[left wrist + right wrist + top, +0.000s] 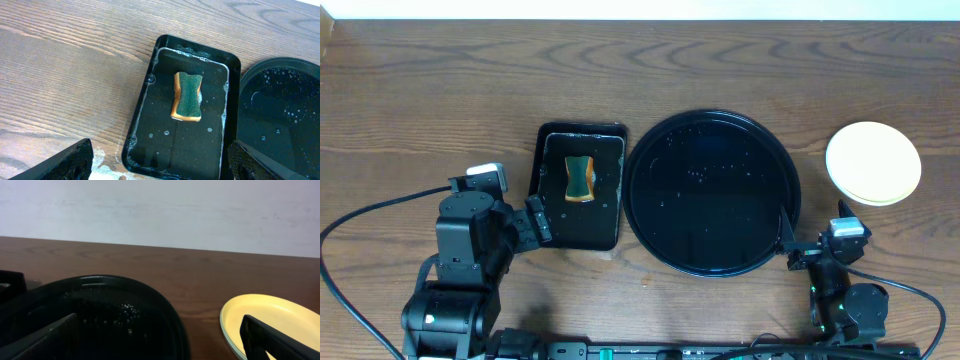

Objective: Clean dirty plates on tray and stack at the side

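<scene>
- Plates [873,163] stacked on the worktop [440,90], just right of the round black tray [712,192], pale yellow one on top
- Round black tray wet with droplets
- Left end effector [536,220] spread wide, gripping nothing, beside the rectangular tray [605,225] holding a sponge [580,180]
- Right end effector [788,243] spread wide, gripping nothing, at the round tray's near right rim

A green-topped orange sponge [187,97] is seen lying in the wet rectangular tray [160,145], with the round tray [280,125] just right of it.
</scene>
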